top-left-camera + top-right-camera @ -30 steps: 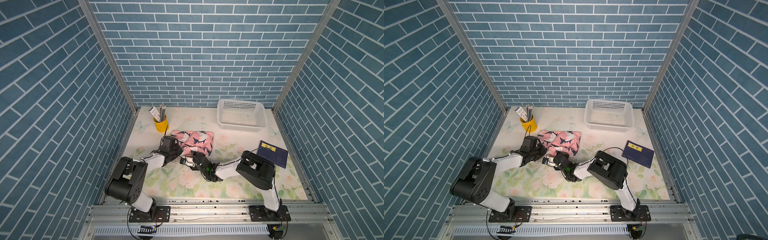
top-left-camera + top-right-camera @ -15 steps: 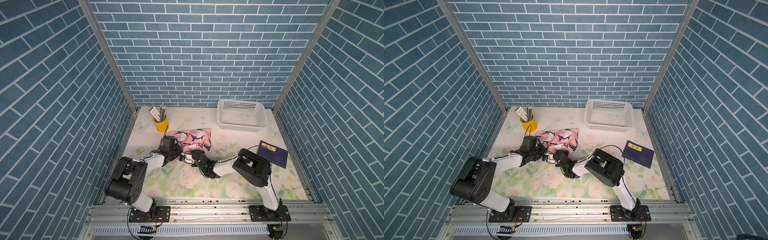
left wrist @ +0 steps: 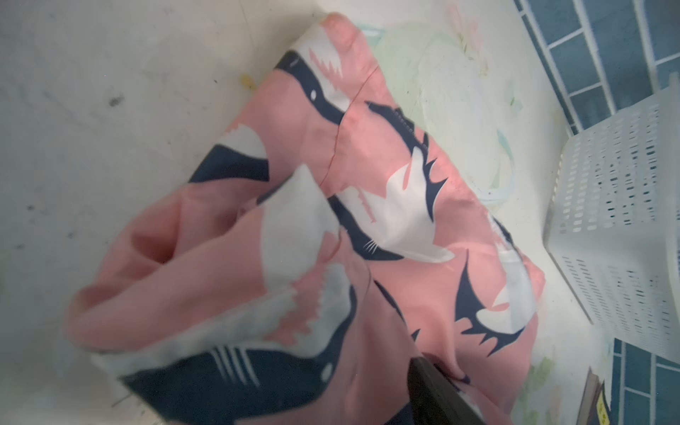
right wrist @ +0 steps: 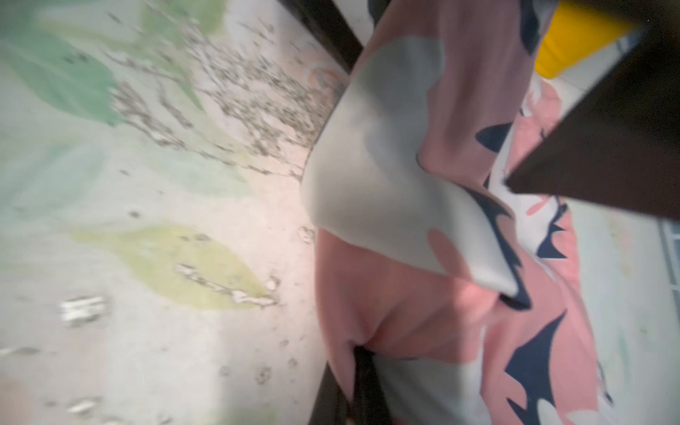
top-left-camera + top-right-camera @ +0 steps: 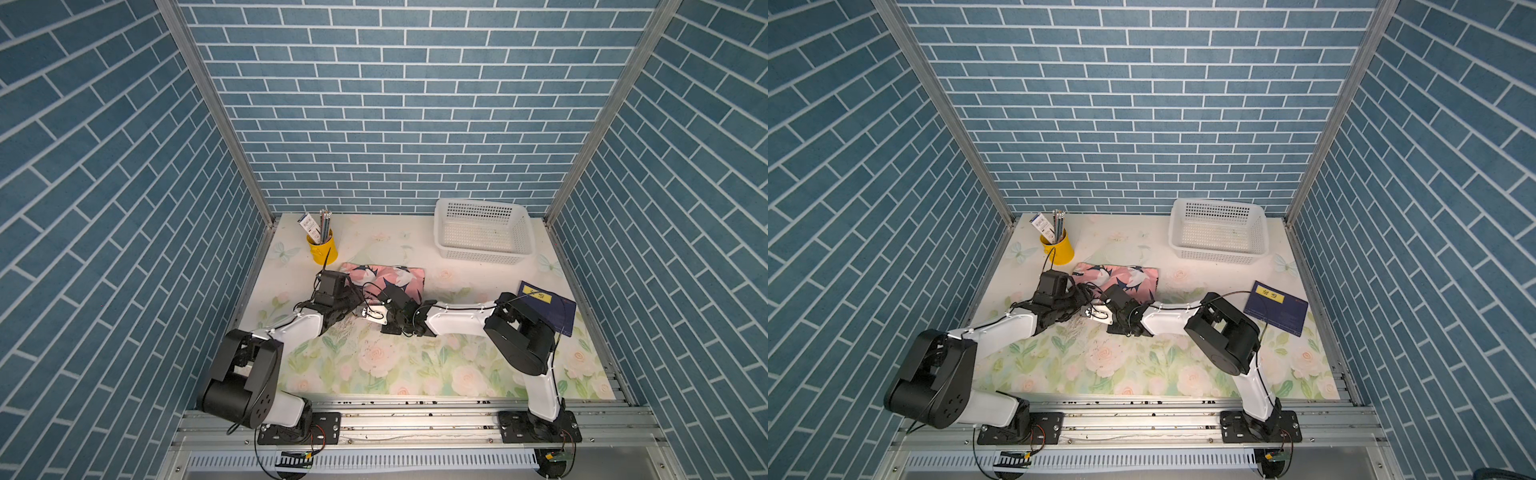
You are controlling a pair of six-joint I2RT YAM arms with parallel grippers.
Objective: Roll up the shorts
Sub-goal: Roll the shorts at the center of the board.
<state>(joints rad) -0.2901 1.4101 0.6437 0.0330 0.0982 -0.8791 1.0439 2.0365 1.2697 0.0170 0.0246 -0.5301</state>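
Right gripper (image 5: 370, 303), in both top views: at near-left corner of the shorts (image 5: 392, 276) on the table (image 5: 374, 370); left gripper (image 5: 351, 291) just beside.
Left wrist: one finger (image 3: 434, 390) against fabric; spread unclear.
Right wrist: jaws pinched on pink fabric.

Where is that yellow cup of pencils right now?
In a top view, the yellow pencil cup stands on the robot's left near the back wall, just beyond the left end of the pink shorts.
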